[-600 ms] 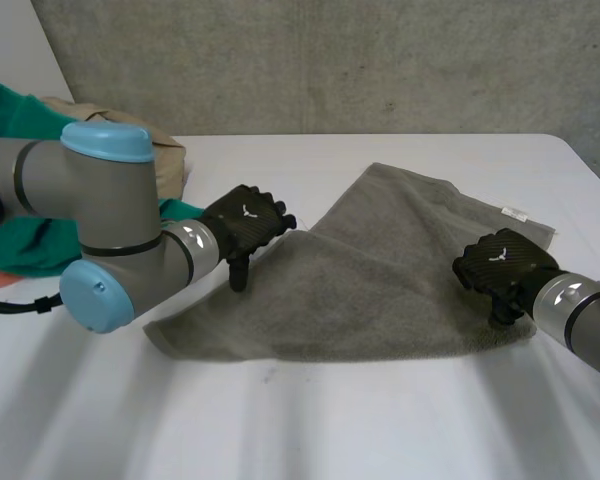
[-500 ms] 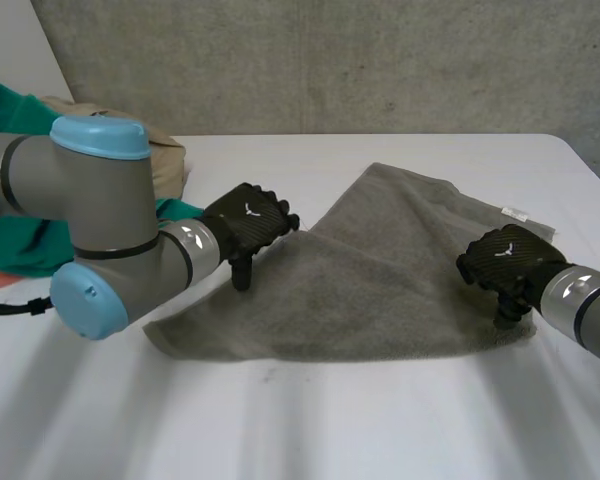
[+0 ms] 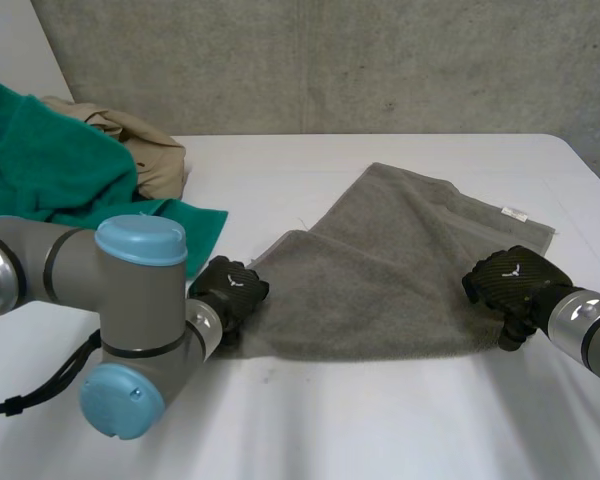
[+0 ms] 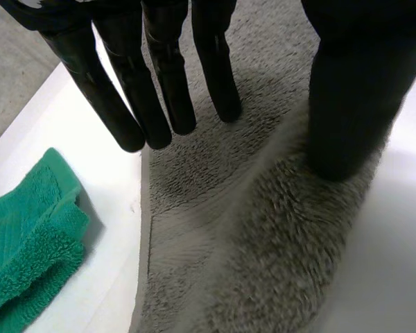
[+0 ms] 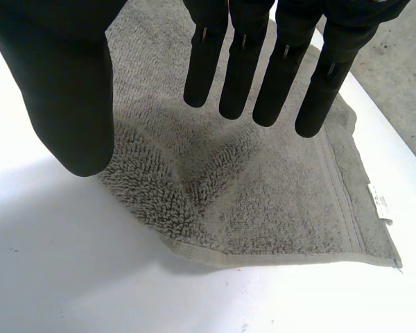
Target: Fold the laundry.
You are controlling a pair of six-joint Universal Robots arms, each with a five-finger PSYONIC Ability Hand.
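Grey terry towel (image 3: 380,270), hemmed; its white label (image 5: 379,202), unreadable, is seen beyond the right hand's (image 3: 505,278) straight, spread fingers. The left hand (image 3: 230,290) is held straight-fingered at a towel edge.

Head view overlooks the towel (image 3: 380,270); wrist views close above it.

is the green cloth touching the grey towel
No, in the left wrist view a strip of bare white table lies between the green cloth and the grey towel.
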